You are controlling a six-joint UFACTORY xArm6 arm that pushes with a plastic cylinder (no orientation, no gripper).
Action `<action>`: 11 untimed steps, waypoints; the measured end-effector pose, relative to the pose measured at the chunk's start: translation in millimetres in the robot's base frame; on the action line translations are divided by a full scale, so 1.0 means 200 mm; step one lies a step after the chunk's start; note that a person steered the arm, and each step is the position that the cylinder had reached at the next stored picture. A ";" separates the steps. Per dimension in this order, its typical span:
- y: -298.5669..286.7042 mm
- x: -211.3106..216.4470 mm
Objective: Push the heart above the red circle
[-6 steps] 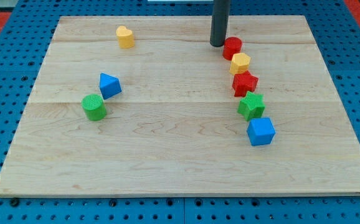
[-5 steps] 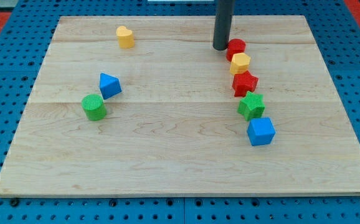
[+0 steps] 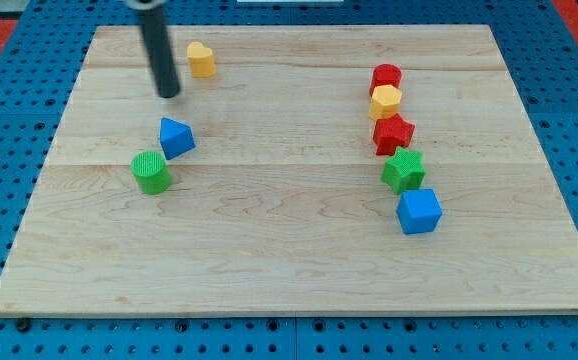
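The yellow heart (image 3: 201,59) lies near the view's top left of the wooden board (image 3: 269,260). The red circle (image 3: 386,77) sits at the top of a column of blocks at the view's right. My tip (image 3: 169,94) is left of and slightly below the heart, a short gap away, and above the blue block (image 3: 176,137). The rod rises toward the view's top.
Below the red circle in a column are a yellow hexagon (image 3: 385,101), a red star (image 3: 393,133), a green star (image 3: 404,171) and a blue cube (image 3: 419,211). A green cylinder (image 3: 151,172) sits below left of the blue block.
My tip has moved from beside the red circle across the board to the view's left, now near the yellow heart. The red circle has moved slightly to the view's right; no other block has moved.
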State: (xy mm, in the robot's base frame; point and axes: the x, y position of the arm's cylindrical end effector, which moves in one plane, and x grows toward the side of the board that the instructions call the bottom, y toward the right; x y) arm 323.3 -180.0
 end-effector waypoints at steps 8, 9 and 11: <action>1.20 -0.44; 1.29 -0.40; 1.48 -0.37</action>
State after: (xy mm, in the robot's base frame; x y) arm 249.3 115.2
